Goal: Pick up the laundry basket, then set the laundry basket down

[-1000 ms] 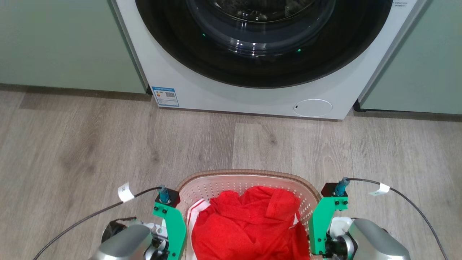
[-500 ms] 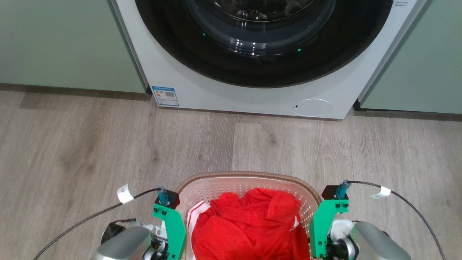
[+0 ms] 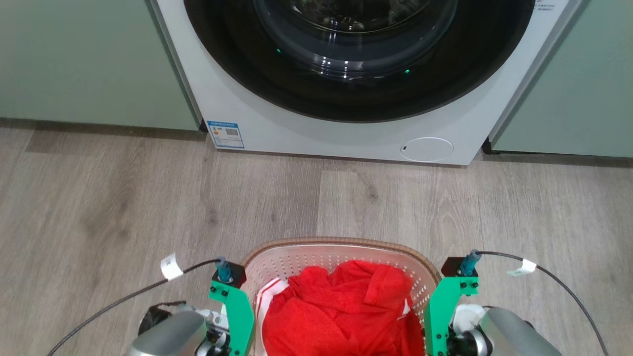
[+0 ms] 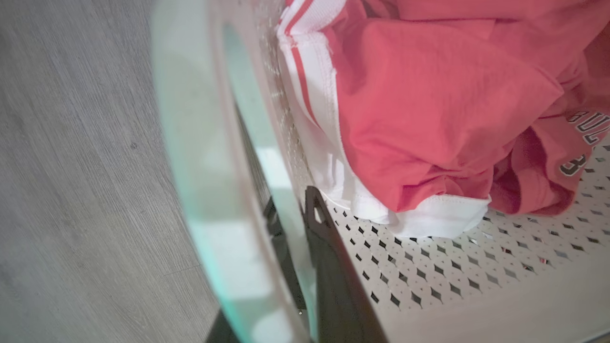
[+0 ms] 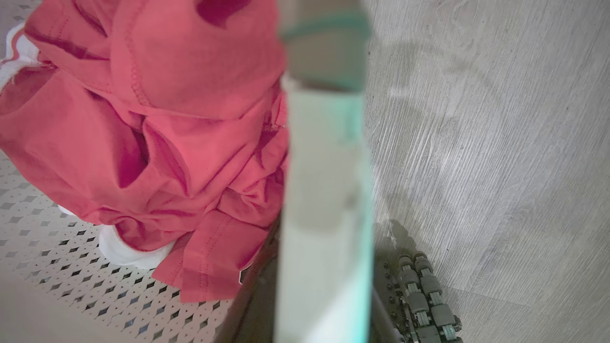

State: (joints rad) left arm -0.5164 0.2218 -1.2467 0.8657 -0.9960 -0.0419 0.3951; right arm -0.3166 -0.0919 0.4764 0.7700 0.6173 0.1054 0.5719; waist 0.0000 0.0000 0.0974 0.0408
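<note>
Wood floor (image 3: 148,198), washing machine (image 3: 306,136), laundry basket (image 3: 341,244)

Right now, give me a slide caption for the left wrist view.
Left gripper shut on the pale handle of the laundry basket, red-and-white clothing heaped inside.

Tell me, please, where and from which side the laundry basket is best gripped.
Grip the white left handle and right handle, one arm per side, coming down across each loop. The laundry basket is upright, wide and holds red clothes, so a two-sided hold should keep it level.
</note>
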